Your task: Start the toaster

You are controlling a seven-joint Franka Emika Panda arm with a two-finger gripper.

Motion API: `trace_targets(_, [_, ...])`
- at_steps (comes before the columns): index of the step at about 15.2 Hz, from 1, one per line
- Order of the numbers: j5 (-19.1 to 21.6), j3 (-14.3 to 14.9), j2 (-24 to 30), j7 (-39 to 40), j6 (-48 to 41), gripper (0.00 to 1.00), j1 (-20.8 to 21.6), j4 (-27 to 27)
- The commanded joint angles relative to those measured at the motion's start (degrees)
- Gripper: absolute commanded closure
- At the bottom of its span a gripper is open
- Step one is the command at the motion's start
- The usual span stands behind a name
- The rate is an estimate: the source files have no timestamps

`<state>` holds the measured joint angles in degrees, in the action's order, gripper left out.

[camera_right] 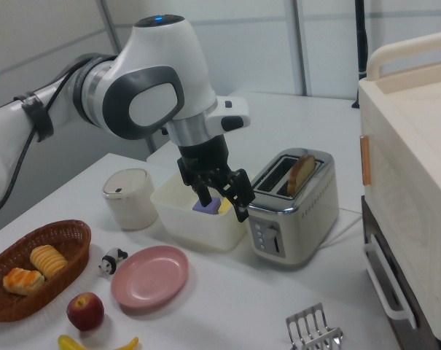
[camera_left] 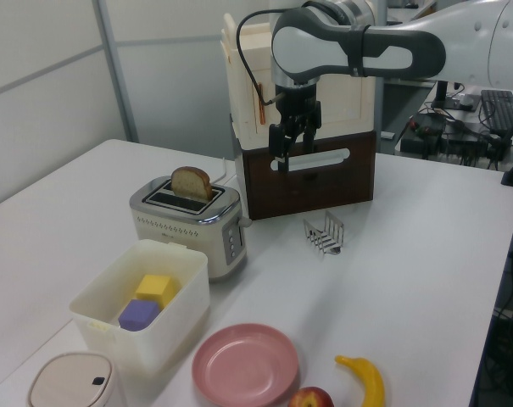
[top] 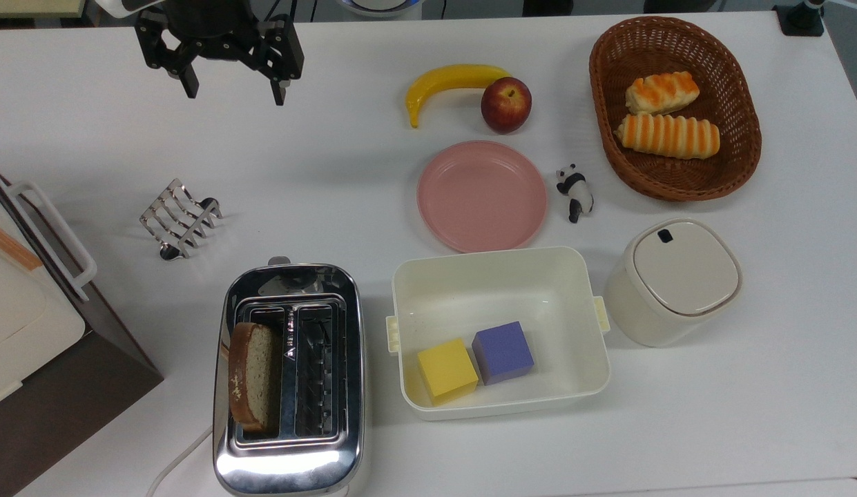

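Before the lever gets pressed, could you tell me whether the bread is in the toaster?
In: the bread slice stands upright in one toaster slot, its top still protruding; the other slot is empty.
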<state>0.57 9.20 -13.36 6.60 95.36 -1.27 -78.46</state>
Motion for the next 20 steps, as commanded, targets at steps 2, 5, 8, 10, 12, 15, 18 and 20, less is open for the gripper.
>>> trace_targets(2, [-1.3,0.6,0.8,1.0,-0.1,0.0,0.0,-0.9])
trace_targets(5, [-1.3,0.6,0.8,0.9,-0.2,0.0,-0.1,-0.9])
trace_targets(8, [-1.3,0.6,0.8,1.1,-0.3,0.06,-0.2,-1.0])
trace_targets(10, [-1.1,0.6,0.9,1.7,-0.4,0.48,-1.0,-1.0])
trace_targets(12, [-1.1,0.6,0.9,4.2,-0.7,0.92,-1.1,-1.1])
trace_targets(15, [-1.0,0.6,0.8,4.3,-0.6,1.0,-1.1,-1.1])
trace_targets(18, [-1.0,0.6,0.4,4.9,-0.1,1.0,-1.1,-1.2])
trace_targets(20, [-0.4,0.5,-0.5,4.7,0.1,1.0,-0.9,-1.0])
